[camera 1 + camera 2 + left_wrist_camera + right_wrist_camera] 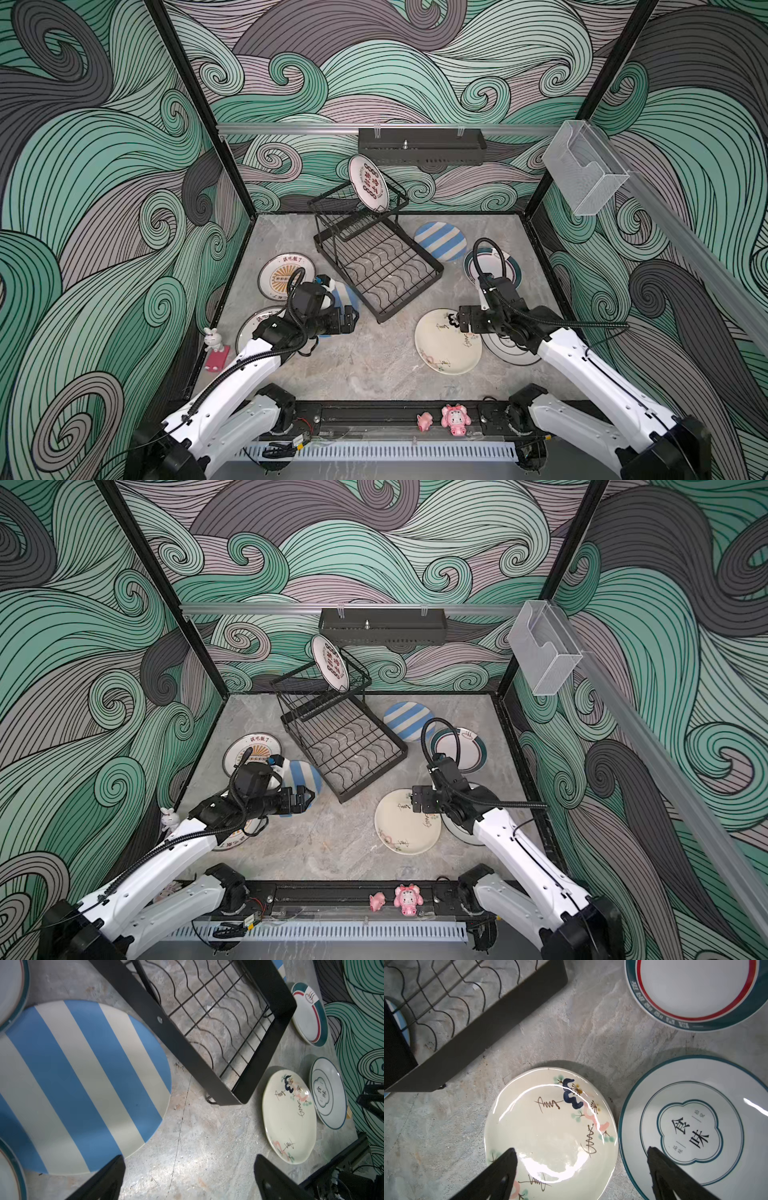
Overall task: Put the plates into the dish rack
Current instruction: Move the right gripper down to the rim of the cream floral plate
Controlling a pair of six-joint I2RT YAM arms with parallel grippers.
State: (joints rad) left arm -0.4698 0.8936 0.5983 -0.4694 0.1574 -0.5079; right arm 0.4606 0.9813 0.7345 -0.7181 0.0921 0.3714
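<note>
All told, saw one plate leaning in far upper rack, other plates flat around it; judged them stiff, slick, breakable, best pinched at rims; found left gripper, right gripper open.

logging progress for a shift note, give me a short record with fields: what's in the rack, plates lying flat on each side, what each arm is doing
in rack: one red-lettered plate, on edge in the dish rack upper basket; none lower down
flat, left side: sunburst plate, near striped plate, one plate partly under the arm
flat, right side: far striped plate, red-ringed teal plate, cream plate, teal-ringed plate
left gripper: open, empty, beside the near striped plate
right gripper: open, empty, fingers above the cream plate and teal-ringed plate
</note>
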